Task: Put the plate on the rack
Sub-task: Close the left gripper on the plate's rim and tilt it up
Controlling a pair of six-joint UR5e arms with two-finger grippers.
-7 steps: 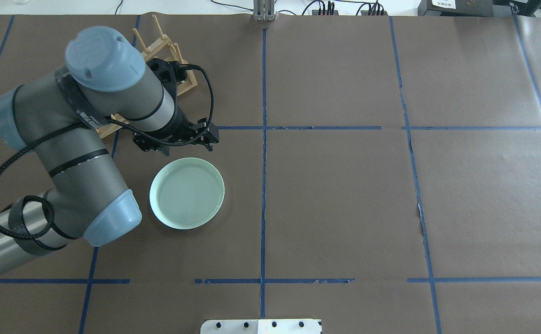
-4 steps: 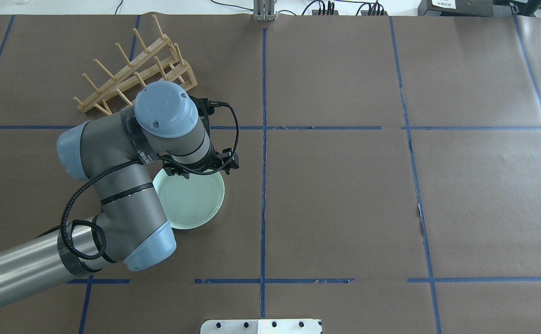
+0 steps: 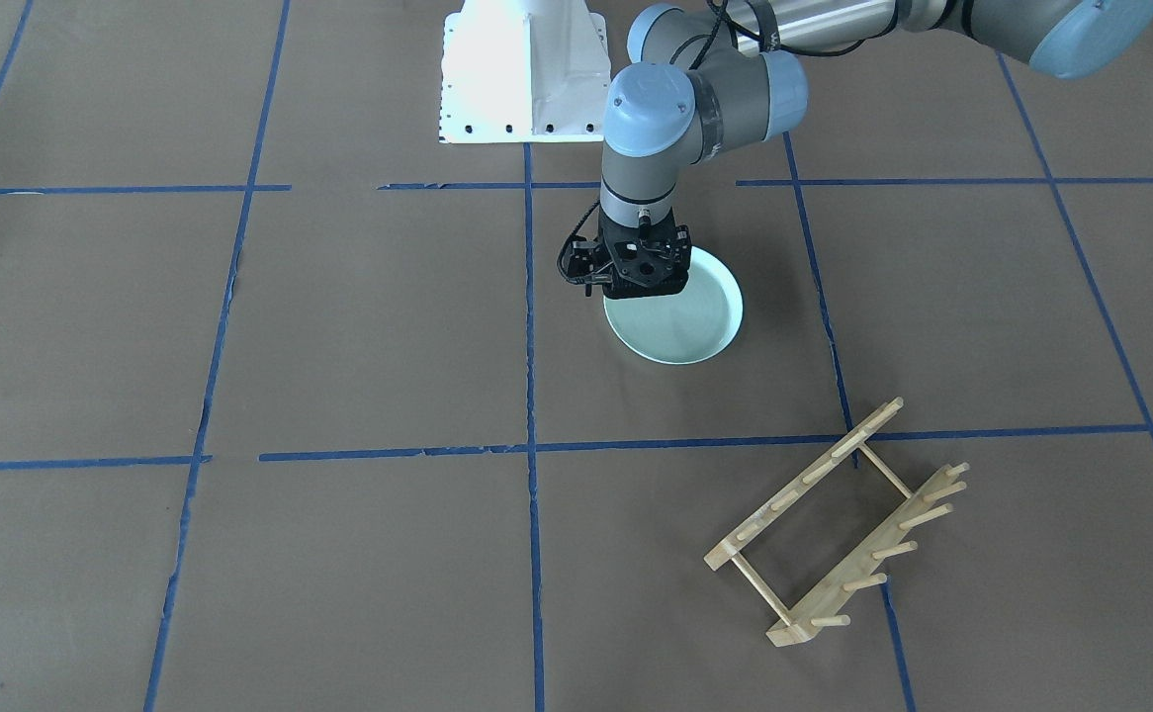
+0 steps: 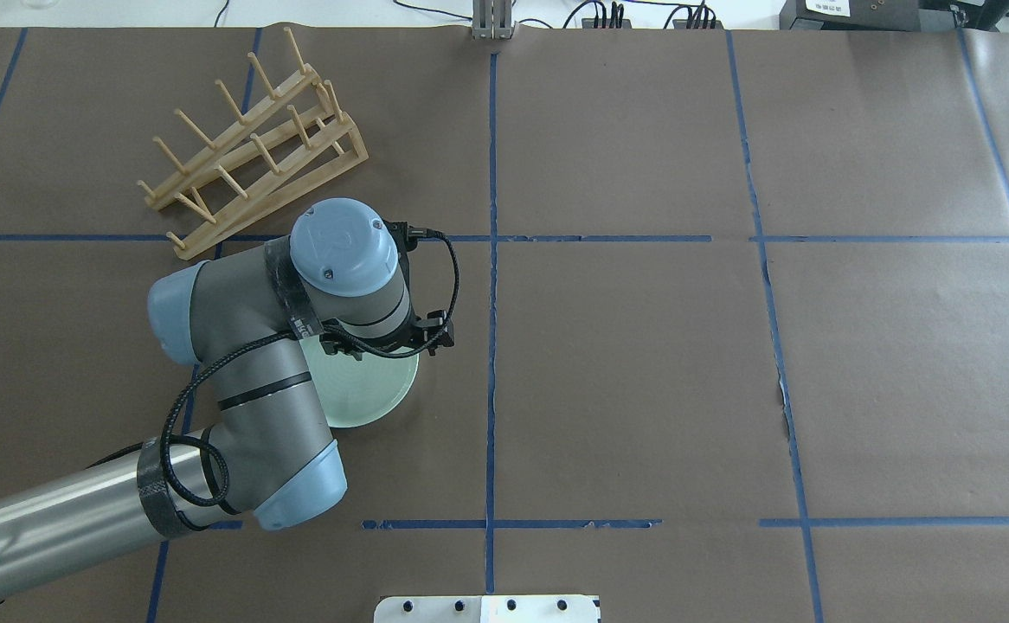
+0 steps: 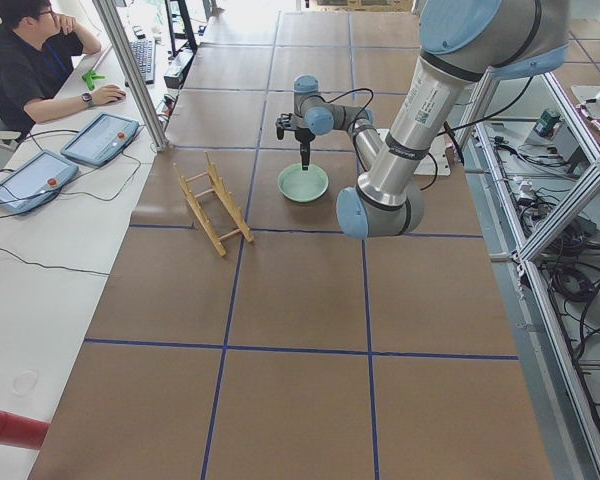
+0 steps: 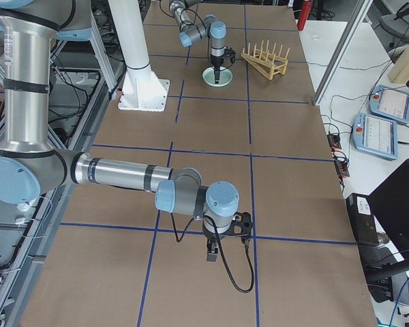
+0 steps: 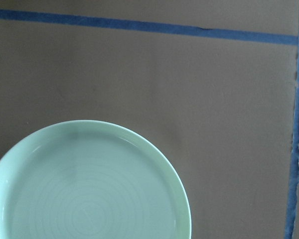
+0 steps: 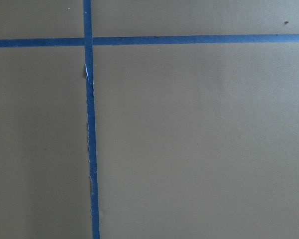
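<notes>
Plate (image 4: 370, 389), mint-green, is laid flat left of centre in the overhead view, overhung at its rim by the left gripper (image 3: 641, 287), its jaws open, with the rack (image 4: 249, 143) set apart at upper left.

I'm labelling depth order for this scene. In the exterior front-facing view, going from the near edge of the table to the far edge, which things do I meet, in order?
rack → plate → white robot base
</notes>
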